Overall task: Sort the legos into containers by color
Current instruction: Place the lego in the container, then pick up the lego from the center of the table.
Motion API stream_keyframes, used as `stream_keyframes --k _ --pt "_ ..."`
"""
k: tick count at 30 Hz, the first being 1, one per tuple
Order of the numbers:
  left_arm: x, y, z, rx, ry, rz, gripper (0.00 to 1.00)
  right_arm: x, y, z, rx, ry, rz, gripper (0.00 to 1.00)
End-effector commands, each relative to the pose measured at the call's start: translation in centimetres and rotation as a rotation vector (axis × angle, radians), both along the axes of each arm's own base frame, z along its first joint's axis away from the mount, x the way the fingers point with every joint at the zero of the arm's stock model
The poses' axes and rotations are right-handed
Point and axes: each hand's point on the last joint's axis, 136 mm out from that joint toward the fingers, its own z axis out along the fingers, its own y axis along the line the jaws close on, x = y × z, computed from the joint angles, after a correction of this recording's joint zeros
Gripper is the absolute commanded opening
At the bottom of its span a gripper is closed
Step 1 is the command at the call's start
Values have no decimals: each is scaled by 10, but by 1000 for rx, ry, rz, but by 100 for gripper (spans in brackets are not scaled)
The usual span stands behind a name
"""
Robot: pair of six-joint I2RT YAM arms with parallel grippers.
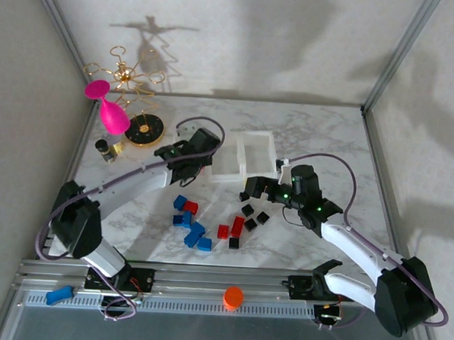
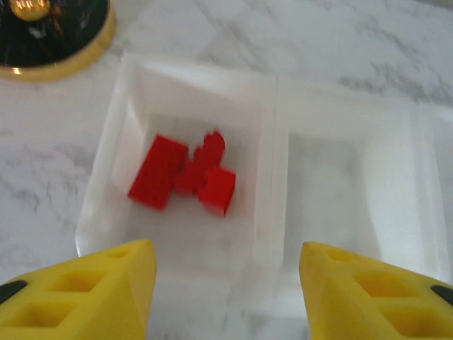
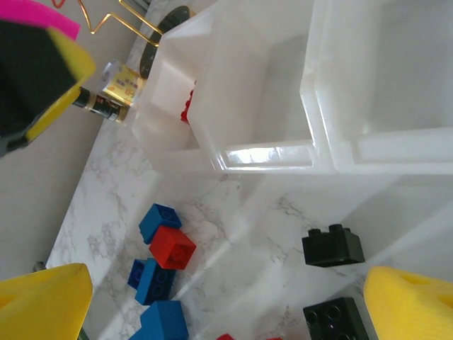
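The containers [image 1: 258, 133] stand as a row of clear bins at the table's middle back. Red legos [image 2: 184, 173] lie in the left bin [image 2: 106, 191]; the middle bin [image 2: 333, 177] holds nothing. My left gripper [image 2: 226, 283] hovers open over that left bin's near wall with nothing between its yellow fingers [image 2: 106, 290]. It is over the row's left end [image 1: 203, 160] in the top view. My right gripper [image 3: 226, 312] is open above loose legos: black ones [image 3: 333, 246], a red one [image 3: 172, 248] and blue ones [image 3: 152, 280]. It sits just in front of the bins [image 1: 260, 191].
Blue [image 1: 193, 233], red [image 1: 231, 227] and black legos [image 1: 253, 217] lie scattered between the arms. A black-and-gold stand base [image 1: 145, 129], a pink goblet [image 1: 112, 114] and a small bottle [image 1: 105, 148] stand back left. An orange cap [image 1: 233, 296] rests on the front rail.
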Motion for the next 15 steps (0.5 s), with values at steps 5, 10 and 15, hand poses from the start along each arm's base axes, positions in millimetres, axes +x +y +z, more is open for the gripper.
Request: stream_keyframes --k 5,10,15 --pt "-76 -10 -41 -18 89 -58 58 -22 -2 -19 -49 41 53 99" --pt "-112 -13 -73 -6 150 -84 60 -34 -2 -33 -56 65 64 99" --pt "-121 -5 -98 0 176 -56 61 -37 0 -37 -38 74 64 99"
